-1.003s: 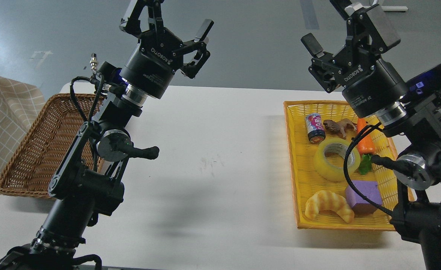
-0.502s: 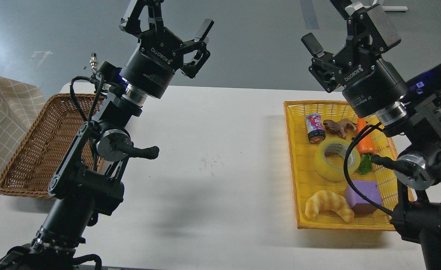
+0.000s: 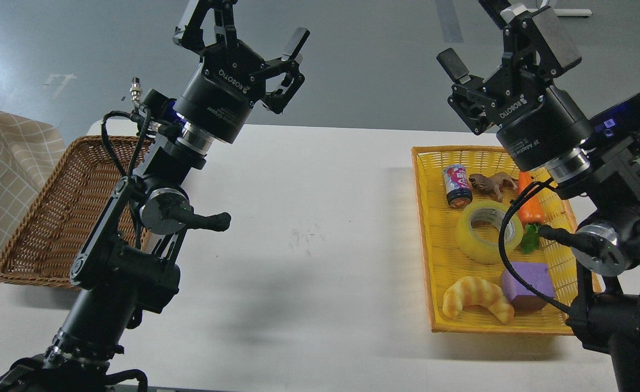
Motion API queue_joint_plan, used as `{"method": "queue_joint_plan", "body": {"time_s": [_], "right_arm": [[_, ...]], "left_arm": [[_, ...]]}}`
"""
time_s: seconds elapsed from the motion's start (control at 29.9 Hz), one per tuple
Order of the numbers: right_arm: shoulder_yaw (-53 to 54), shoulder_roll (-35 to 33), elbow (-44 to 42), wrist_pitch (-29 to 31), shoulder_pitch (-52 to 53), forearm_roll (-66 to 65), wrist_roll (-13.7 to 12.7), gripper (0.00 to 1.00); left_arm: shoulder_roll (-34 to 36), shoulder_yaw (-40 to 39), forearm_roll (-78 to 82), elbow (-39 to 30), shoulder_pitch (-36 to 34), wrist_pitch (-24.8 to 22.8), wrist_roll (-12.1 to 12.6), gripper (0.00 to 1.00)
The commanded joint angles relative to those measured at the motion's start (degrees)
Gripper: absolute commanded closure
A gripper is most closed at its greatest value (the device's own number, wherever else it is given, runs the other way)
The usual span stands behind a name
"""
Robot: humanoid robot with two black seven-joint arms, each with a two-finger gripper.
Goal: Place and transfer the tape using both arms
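The white table (image 3: 320, 228) spans the scene, with a brown wicker basket (image 3: 53, 218) at its left edge and a yellow tray (image 3: 439, 261) on the right. Both arms are raised above it. The left gripper (image 3: 241, 27) hangs high over the far left of the table, its fingers spread wide and holding nothing. The right gripper (image 3: 491, 41) hangs above the far end of the yellow tray, its fingers likewise spread apart and empty.

The tape (image 3: 484, 231) lies flat in the middle of the yellow tray, hole facing up, well below the right gripper. A cable from the right arm crosses in front of its right side. Around it sit a croissant (image 3: 477, 305) and a purple block (image 3: 526, 283) on the near side, a carrot (image 3: 529, 204) just right, and a small can (image 3: 457, 186) and a toy animal (image 3: 491, 184) on the far side.

The roll looks light and stiff, its cardboard core resisting a squeeze, though the glossy outer wrap may be slick. A sound hold is probably one finger down inside the core and one outside, pinching the wall on the left side, away from the carrot and cable.
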Motion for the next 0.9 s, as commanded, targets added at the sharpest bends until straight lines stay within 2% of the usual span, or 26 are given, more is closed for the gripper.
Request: {"method": "queue_joint_plan", "body": {"time_s": [0.0, 0.57, 0.74, 0.87], "right_arm": [[0.03, 0.00, 0.01, 0.00, 0.00, 0.00, 0.00, 0.01], [-0.23, 0.00, 0.18, 0.26, 0.96, -2.53, -0.44, 0.01], [-0.50, -12.90, 0.09, 0.26, 0.88, -15.69, -0.62, 0.01], [-0.68, -14.94, -0.08, 0.18, 0.79, -22.50, -0.62, 0.01]], "left_arm": [[0.06, -0.02, 0.00, 0.00, 0.02, 0.00, 0.00, 0.02], [-0.12, -0.02, 0.00, 0.00, -0.24, 0.00, 0.00, 0.02], [-0.12, -0.02, 0.00, 0.00, -0.24, 0.00, 0.00, 0.02], [-0.12, -0.02, 0.00, 0.00, -0.33, 0.09, 0.00, 0.02]]}}
